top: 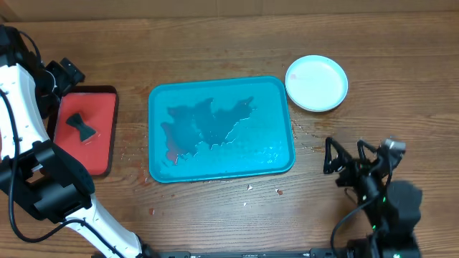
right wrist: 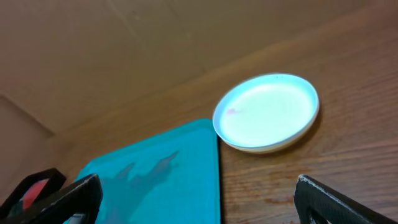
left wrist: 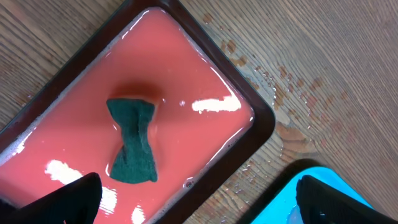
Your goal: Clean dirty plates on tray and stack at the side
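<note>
Wooden table point(top: 215, 43): plate point(top: 316, 83) beyond right claw point(top: 346, 149).

No text, label, brand, number or sign can be read in any of the three views.
</note>
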Controlling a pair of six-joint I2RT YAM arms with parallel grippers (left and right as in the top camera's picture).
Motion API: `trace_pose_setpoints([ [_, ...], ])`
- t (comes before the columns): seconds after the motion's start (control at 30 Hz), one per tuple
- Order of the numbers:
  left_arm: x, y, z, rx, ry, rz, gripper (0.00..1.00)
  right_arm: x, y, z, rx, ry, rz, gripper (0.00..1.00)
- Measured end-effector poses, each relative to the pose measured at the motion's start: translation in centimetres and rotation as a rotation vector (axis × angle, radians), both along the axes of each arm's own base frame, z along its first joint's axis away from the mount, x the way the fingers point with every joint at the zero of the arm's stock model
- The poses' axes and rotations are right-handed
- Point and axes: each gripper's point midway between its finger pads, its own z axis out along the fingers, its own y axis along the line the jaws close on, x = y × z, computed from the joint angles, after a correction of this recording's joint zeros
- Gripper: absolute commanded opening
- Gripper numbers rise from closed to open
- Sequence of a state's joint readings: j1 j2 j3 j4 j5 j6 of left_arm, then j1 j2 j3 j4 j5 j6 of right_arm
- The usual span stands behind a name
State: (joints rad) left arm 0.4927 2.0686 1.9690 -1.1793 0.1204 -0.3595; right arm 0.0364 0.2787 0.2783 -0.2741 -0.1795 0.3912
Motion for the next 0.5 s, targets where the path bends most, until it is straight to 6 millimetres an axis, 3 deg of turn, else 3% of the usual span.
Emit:
trace_pose_setpoints([
  [0.2, 0.0, 0.0, 0.0, 0.000, 0.000, 0.000, 1.00, -0.9, 0.6, -1.6, 0.005, -0.101, 0.027, 1.00],
  [0.5, 0.0, 0.0, 0.0, 0.000, 0.000, 0.000, 1.00, -1.0, 0.4, -0.5, 0.008, -0.198, 0.011, 1.00],
])
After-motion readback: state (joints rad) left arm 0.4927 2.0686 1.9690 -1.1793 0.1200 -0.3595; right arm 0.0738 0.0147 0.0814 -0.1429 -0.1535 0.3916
